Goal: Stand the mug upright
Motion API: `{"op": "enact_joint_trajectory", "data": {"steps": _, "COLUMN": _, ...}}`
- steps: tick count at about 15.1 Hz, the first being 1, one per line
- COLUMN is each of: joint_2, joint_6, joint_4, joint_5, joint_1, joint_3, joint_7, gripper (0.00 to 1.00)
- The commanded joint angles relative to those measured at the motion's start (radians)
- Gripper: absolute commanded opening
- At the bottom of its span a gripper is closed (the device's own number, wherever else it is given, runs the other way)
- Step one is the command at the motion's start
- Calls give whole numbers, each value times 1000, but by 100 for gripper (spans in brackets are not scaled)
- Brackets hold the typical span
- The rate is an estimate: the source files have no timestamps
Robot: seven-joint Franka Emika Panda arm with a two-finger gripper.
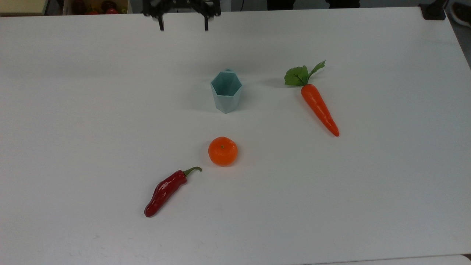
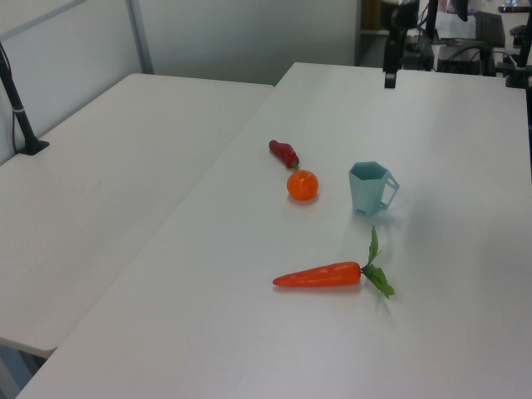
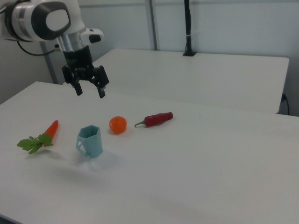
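The pale teal faceted mug [image 1: 226, 91] stands upright on the white table, its hexagonal mouth facing up. In the left view the mug [image 2: 369, 188] has its handle on the left view's right; in the right view the mug [image 3: 90, 141] has its handle on the right view's left. My gripper [image 1: 183, 25] hangs open and empty high above the table, well behind the mug at the top view's upper edge. In the right view the gripper [image 3: 89, 90] hovers above the mug with its dark fingers spread. One finger [image 2: 389, 76] shows in the left view.
An orange [image 1: 222, 151] lies in front of the mug, a red chili pepper [image 1: 165, 190] further toward the top view's lower left. A carrot [image 1: 318, 107] with green leaves lies to the top view's right of the mug. A second white table [image 2: 108, 158] adjoins.
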Motion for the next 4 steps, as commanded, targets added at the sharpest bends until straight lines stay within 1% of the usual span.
{"op": "enact_joint_trajectory", "data": {"steps": 1, "joint_2": -69, "joint_6": -51, "joint_4": -31, "joint_5": 30, "joint_1": 5, "joint_3": -46, "joint_7": 27, "gripper": 100}}
{"op": "enact_joint_trajectory", "data": {"steps": 4, "joint_2": -65, "joint_6": -59, "joint_4": -8, "joint_5": 30, "joint_1": 5, "joint_3": -60, "joint_7": 27, "gripper": 100}}
